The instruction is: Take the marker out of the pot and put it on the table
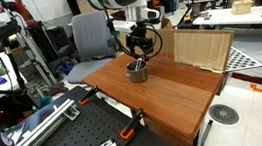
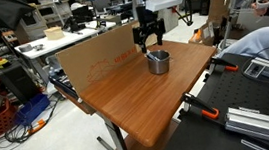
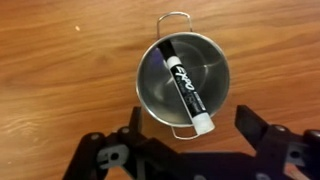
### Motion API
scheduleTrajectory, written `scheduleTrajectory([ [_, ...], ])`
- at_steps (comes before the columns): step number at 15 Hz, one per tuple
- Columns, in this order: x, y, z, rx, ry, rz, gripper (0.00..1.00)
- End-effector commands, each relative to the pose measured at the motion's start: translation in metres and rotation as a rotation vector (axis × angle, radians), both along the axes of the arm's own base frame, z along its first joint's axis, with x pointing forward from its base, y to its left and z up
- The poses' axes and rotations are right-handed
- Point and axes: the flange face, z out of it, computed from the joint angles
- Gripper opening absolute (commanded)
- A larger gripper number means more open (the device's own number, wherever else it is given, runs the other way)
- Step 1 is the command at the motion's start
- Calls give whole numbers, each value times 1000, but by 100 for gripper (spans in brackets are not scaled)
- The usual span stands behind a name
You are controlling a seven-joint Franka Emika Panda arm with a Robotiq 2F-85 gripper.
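Note:
The shiny grey metal pot (image 3: pixel 184 76) stands on the reddish-brown table (image 3: pixel 60 70); it also shows in both exterior views (image 1: pixel 137 72) (image 2: pixel 158 61). The marker (image 3: pixel 182 85), black with a white label and a pale end, leans inside the pot, its pale end resting on the rim nearest the gripper. My gripper (image 3: pixel 190 125) is open and empty, hovering just above the pot, its two dark fingers either side of the pot's near edge. In both exterior views the gripper (image 1: pixel 144 49) (image 2: pixel 152 37) hangs directly over the pot.
A brown cardboard box (image 1: pixel 200 47) (image 2: pixel 97 51) stands along the table's back edge beside the pot. A black perforated workbench with metal rails (image 1: pixel 79 140) (image 2: pixel 248 103) adjoins the table. A grey chair (image 1: pixel 91 36) and cluttered desks lie beyond.

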Motion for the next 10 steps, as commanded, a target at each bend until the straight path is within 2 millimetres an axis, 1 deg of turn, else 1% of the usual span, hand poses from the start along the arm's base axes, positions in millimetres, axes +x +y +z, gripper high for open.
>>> scheduleTrajectory([
  [1,9,2,-8,-15,1,-19,100],
  [2,10,1,-10,-17,5,-24,100],
  [3,10,1,-12,-20,7,-28,98],
  [4,11,1,-14,-20,9,-32,74],
  [5,11,0,-15,-20,12,-32,73],
  [6,12,0,-16,-23,13,-34,69],
  [7,12,0,-17,-23,15,-34,62],
  [8,12,0,-18,-25,16,-35,52],
  [10,15,-3,-17,-29,11,-39,38],
])
